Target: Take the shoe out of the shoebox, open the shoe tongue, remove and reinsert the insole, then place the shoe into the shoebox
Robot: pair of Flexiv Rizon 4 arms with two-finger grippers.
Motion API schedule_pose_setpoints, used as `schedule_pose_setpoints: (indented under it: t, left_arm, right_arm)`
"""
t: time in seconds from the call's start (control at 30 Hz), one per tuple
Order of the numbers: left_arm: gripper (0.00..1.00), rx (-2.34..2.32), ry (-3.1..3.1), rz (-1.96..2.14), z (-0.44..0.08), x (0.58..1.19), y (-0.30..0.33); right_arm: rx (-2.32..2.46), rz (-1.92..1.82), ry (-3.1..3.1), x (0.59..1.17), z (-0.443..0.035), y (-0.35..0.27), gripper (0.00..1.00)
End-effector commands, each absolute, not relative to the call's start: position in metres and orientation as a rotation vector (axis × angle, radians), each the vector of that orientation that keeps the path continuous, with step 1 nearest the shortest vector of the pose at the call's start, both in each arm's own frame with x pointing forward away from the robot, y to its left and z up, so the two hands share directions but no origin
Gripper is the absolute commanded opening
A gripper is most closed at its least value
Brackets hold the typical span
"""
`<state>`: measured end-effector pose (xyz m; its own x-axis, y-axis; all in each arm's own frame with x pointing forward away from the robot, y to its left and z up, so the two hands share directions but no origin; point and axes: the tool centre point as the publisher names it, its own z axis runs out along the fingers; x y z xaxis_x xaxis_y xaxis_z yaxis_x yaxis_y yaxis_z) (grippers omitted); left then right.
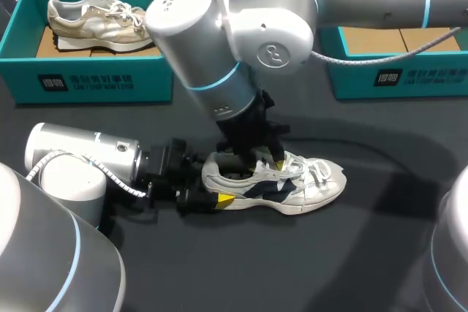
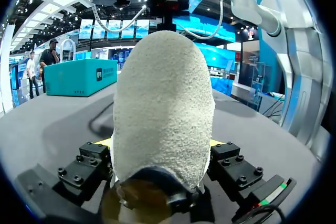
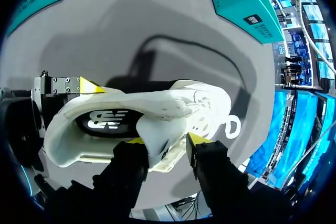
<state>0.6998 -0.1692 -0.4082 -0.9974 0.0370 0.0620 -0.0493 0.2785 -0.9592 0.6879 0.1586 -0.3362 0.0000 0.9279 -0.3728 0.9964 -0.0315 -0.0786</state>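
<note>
A white shoe [image 1: 281, 184] with dark blue side panels lies on its sole on the dark table, toe pointing right. My left gripper [image 1: 208, 193] comes in low from the left and is shut on the shoe's heel [image 2: 163, 103], one finger on each side. My right gripper [image 1: 265, 157] reaches down from the upper right into the shoe's opening. In the right wrist view its yellow-tipped fingers [image 3: 197, 139] press on the white tongue [image 3: 163, 135] from both sides. The dark insole [image 3: 105, 119] shows inside the shoe. My left gripper's yellow tip [image 3: 89, 85] rests against the heel's side.
A teal shoebox [image 1: 88, 82] stands at the back left with a beige shoe [image 1: 99, 23] inside. A second teal box [image 1: 398, 71] stands at the back right. A grey cable [image 1: 365, 56] hangs from my right arm over the table.
</note>
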Motion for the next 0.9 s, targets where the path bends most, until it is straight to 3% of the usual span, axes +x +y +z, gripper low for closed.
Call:
schedule_pose_setpoints:
  t: [0.03, 0.5, 0.67, 0.7, 0.9]
  left_arm:
    - [0.00, 0.012, -2.457, 1.840, -0.409, 0.700, -0.171]
    - [0.00, 0.012, -2.457, 1.840, -0.409, 0.700, -0.171]
    - [0.00, 0.012, -2.457, 1.840, -0.409, 0.700, -0.171]
    - [0.00, 0.012, -2.457, 1.840, -0.409, 0.700, -0.171]
    - [0.00, 0.012, -2.457, 1.840, -0.409, 0.700, -0.171]
  right_arm:
    - [2.060, -0.484, 2.047, 0.690, -0.335, 0.157, 0.39]
    - [2.015, -0.494, 2.118, 0.688, -0.324, 0.159, 0.38]
    - [2.003, -0.499, 2.173, 0.689, -0.322, 0.157, 0.16]
    - [1.995, -0.494, 2.196, 0.689, -0.322, 0.156, 0.00]
    - [1.934, -0.487, 2.317, 0.694, -0.320, 0.146, 0.00]
